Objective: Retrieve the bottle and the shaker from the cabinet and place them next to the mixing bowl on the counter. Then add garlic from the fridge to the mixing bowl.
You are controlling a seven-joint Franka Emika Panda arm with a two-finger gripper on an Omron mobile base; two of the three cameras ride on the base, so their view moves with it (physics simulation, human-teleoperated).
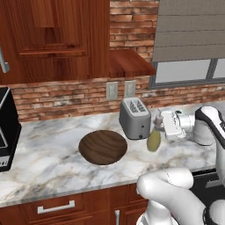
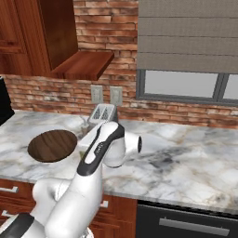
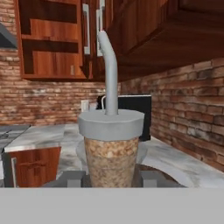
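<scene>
Olive bottle upright just right of the toaster, pinched at the neck.
Held above the marble worktop, with the jaws pressed against both sides of the speckled brown neck, under a grey cap and a bent pale spout. Left of the toaster and a little nearer: the mixing bowl, apart from it. Far left of the toaster: a black appliance.

Setting: rendered home kitchen.
Worktop: white marble counter with grey veins, over reddish-brown drawers.
Walls: red brick backsplash with two outlet plates.
Storage: reddish-brown wooden wall cabinet, door open.
Appliances: steel toaster on the counter; dark appliance at far left.
Window: grey-framed window under a roman blind.
</scene>
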